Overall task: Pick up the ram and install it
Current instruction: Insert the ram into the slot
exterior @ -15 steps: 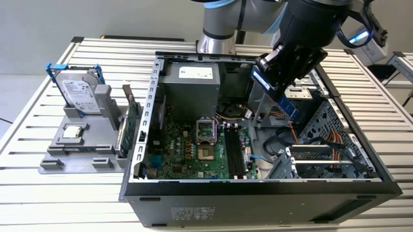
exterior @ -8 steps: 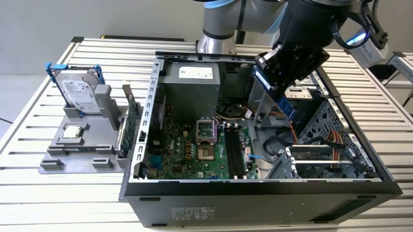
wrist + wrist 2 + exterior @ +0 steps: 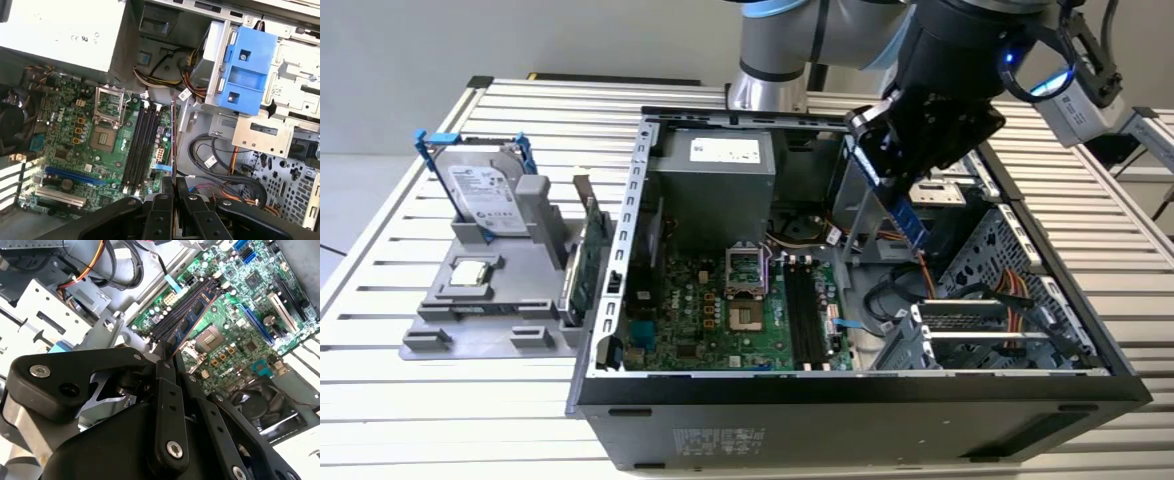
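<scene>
A tabletop (image 3: 520, 110) of pale metal slats, ridged and evenly grooved, stands before a plain light-grey background. On it lies an open computer case (image 3: 854, 420) of dark sheet metal with perforated inner walls.

Flat inside the case is a green motherboard (image 3: 707, 310), dotted with small components and with a square silver socket near its middle. Four long black memory slots (image 3: 141, 145) run side by side across it. A boxy grey metal power supply (image 3: 714, 170) sits at the far end of the case. In the first wrist view, a glossy blue plastic bracket (image 3: 247, 70) is fixed to a silver drive cage (image 3: 260, 135), with black and orange cables (image 3: 225, 175) looping beneath it.

Toward the exterior view's left, a matte grey holder (image 3: 494, 320) rests on the slats. It carries an upright silver hard drive (image 3: 487, 195) in a blue frame and a green card (image 3: 594, 265) standing on edge.

The black, angular gripper (image 3: 897, 190) hangs over the case, its jaws pinching the ram (image 3: 911, 228), a slim bluish board with small dark chips. The ram hangs from the jaws above the case interior, near the drive cage and clear of the slots. In the second wrist view the ram (image 3: 194, 316) reaches out from the gripper (image 3: 165, 354) with the memory slots behind it. In the first wrist view the ram appears edge-on as a thin line (image 3: 173, 140) just beside the slots.
</scene>
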